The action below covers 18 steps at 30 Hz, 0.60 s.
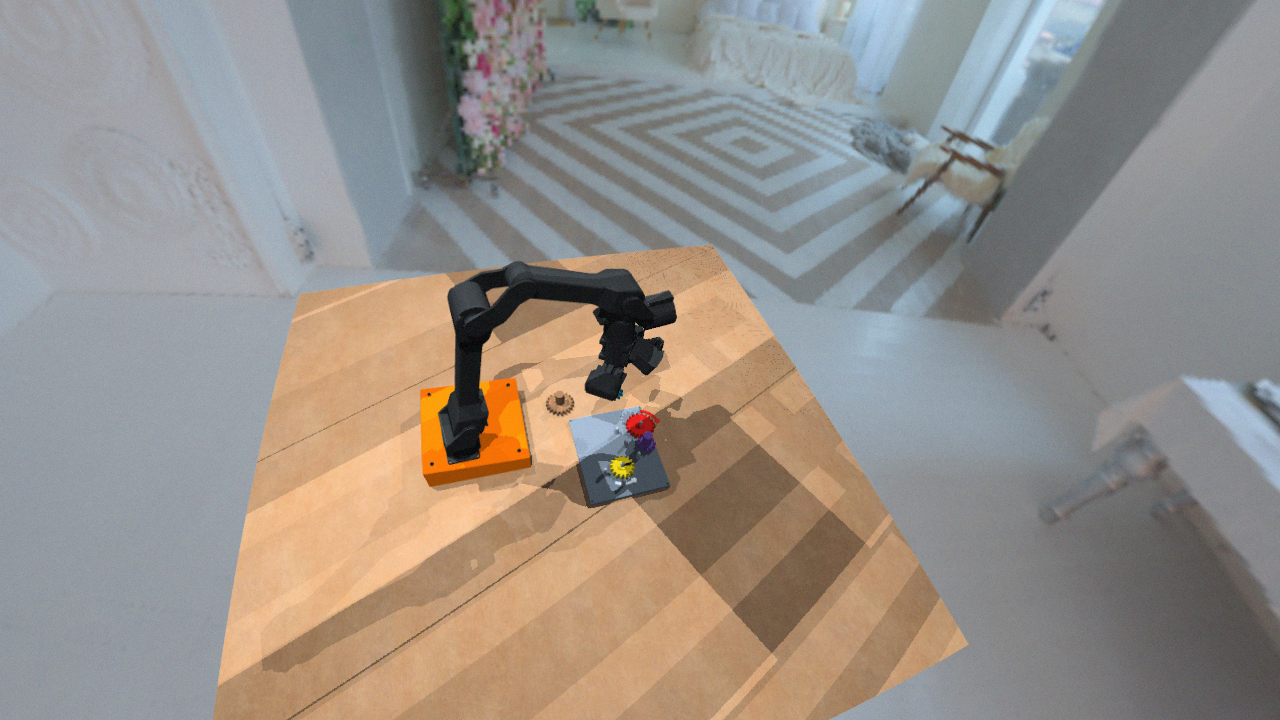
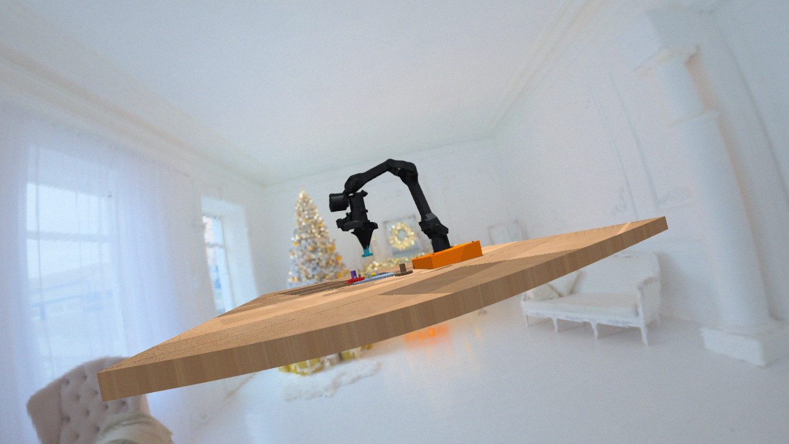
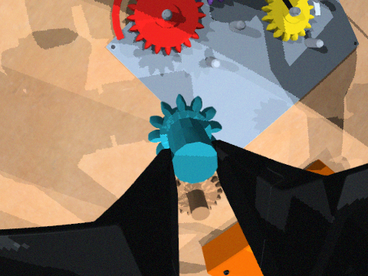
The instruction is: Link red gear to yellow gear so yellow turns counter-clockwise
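My gripper [image 3: 192, 153] [image 2: 366, 249] is shut on the handle of a teal gear [image 3: 188, 115] [image 2: 367, 254] and holds it in the air, beside the near edge of the grey board [image 3: 245, 111] [image 1: 586, 438]. The red gear [image 3: 180, 28] [image 1: 637, 424] and the yellow gear [image 3: 281, 23] [image 1: 621, 468] sit on the board. A purple gear [image 1: 645, 442] [image 2: 353, 274] is on the board next to the red gear; the wrist view shows only its edge. Bare pegs show in the wrist view, one [image 3: 215, 63] near the red gear, one [image 3: 239, 25] between red and yellow, and one [image 3: 317, 43] beside the yellow gear.
A brown gear [image 1: 560, 403] [image 2: 404, 269] [image 3: 200, 203] stands on the wooden table [image 1: 358, 537] between the board and the orange base [image 1: 514, 429] [image 2: 452, 255]. The red arrow [image 3: 116, 21] curves beside the red gear. Part of the white arrow [image 3: 317, 8] shows beside the yellow gear.
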Available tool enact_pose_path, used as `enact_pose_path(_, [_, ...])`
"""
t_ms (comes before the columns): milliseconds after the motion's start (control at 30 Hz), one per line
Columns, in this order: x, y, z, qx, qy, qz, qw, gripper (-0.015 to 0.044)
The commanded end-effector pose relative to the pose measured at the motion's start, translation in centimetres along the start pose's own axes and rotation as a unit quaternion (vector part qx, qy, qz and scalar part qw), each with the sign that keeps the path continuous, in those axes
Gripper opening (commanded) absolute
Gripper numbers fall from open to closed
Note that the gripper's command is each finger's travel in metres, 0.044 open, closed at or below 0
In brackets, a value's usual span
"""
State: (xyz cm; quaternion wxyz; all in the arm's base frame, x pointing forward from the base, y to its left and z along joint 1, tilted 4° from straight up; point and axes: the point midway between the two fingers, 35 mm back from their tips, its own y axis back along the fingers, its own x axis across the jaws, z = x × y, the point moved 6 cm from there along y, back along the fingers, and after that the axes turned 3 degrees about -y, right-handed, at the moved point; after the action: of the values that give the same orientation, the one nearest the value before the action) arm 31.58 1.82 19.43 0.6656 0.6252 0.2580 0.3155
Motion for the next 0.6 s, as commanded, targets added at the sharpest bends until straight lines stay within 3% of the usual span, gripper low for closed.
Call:
enact_pose_path(0, [-0.4, -0.3, 0.9, 0.001, 0.001, 0.002, 1.0, 0.0])
enact_pose_path(567, [-2.8, -1.5, 4.5, -0.002, 0.001, -0.001, 1.0, 0.0])
